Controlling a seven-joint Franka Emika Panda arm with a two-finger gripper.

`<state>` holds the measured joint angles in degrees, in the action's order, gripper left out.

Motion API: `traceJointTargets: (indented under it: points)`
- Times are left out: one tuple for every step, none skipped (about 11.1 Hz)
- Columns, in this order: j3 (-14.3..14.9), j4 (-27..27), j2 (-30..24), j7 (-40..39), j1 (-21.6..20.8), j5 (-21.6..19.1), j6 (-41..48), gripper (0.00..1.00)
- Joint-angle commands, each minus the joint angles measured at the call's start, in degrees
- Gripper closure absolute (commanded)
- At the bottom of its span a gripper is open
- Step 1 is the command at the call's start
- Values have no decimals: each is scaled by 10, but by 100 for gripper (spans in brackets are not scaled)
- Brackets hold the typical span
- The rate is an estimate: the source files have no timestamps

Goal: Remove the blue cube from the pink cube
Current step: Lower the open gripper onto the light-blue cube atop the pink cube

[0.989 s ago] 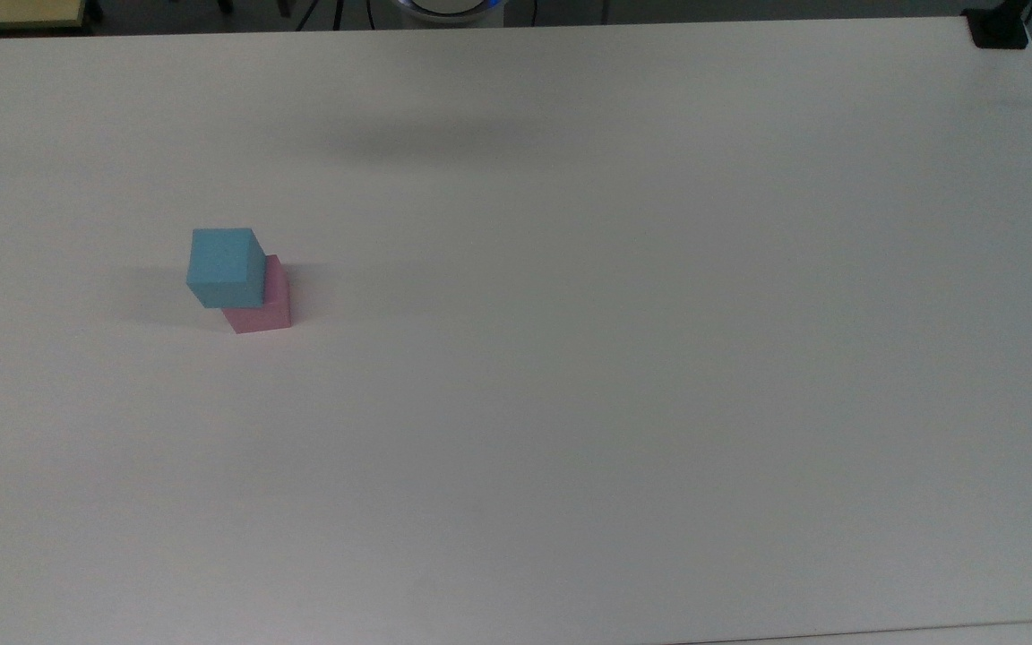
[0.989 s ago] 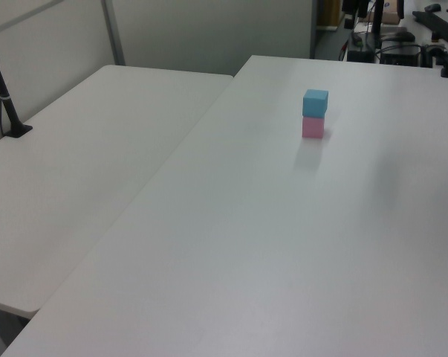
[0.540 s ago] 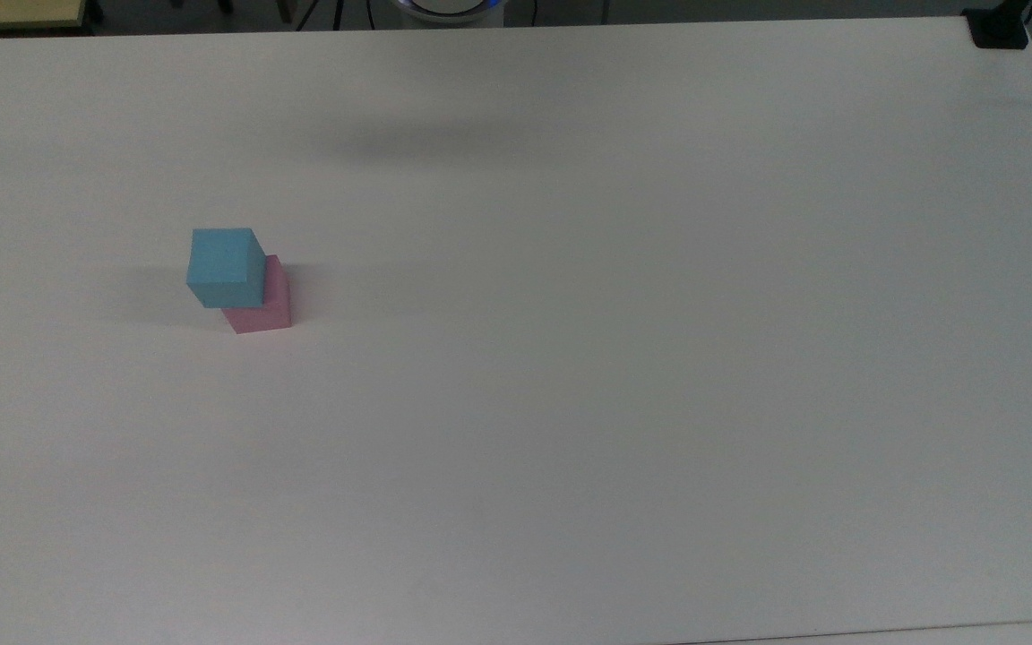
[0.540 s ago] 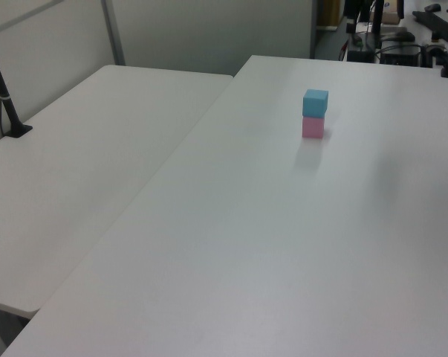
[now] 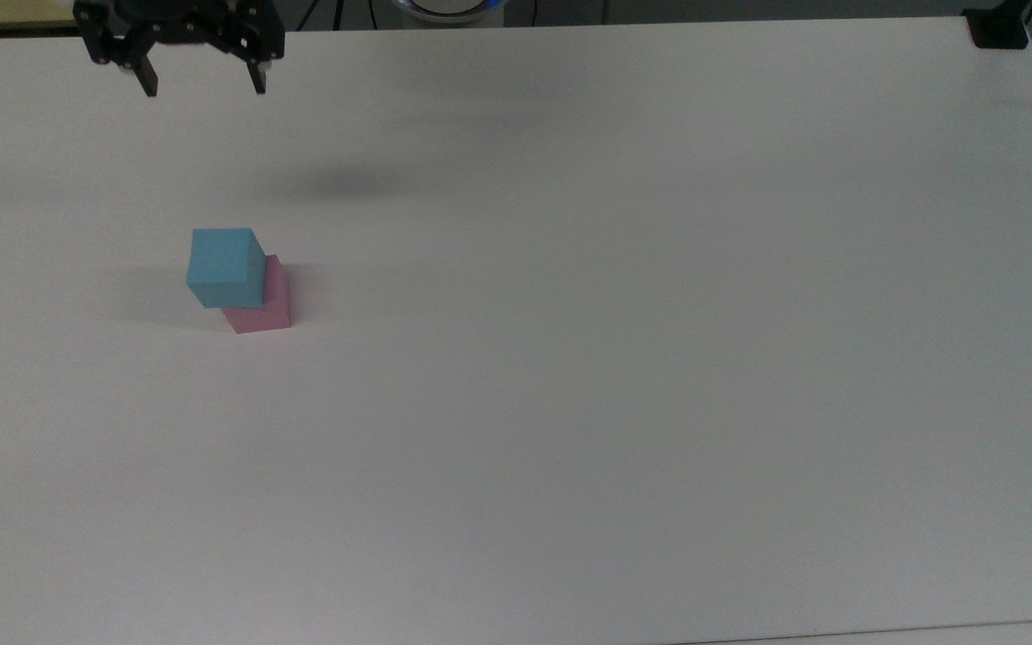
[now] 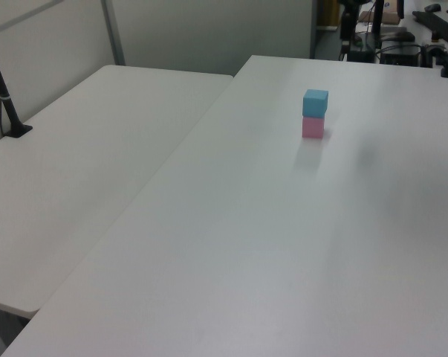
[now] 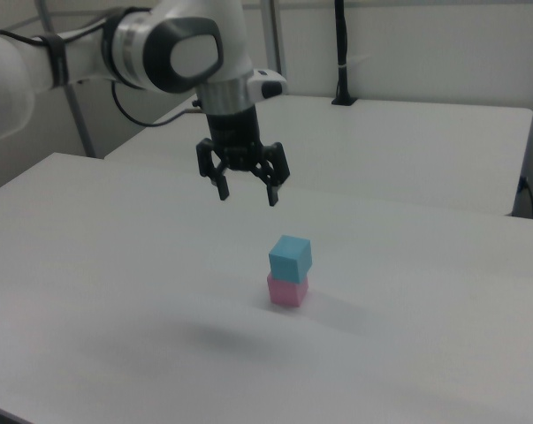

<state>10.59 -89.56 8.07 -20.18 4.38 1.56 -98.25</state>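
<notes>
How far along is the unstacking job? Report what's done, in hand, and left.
Done: nothing on the cubes; the blue cube sits on the pink cube, slightly offset. In hand: the gripper hangs open and empty above the table, up and to the right view's left of the stack. Left: lowering onto the blue cube, grasping it, lifting it off and setting it down.

Soft, even light; faint diffuse shadows
</notes>
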Motion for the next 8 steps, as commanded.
traceJointTargets:
  points:
    - [3, -5, 47, -7, -3, 4, -64, 0]
    - [5, -18, 61, 6, 1, -2, -87, 0]
    - [5, -41, 72, 25, 1, -4, -129, 0]
    - [5, -56, 83, 53, 0, -4, -169, 0]
    - [5, -57, 96, 72, -1, -3, -187, 0]
    - [5, -57, 107, 77, -1, -2, -196, 0]
    - [4, -57, 110, 79, -1, -2, -198, 0]
    - [2, -57, 113, 80, -1, -2, -200, 0]
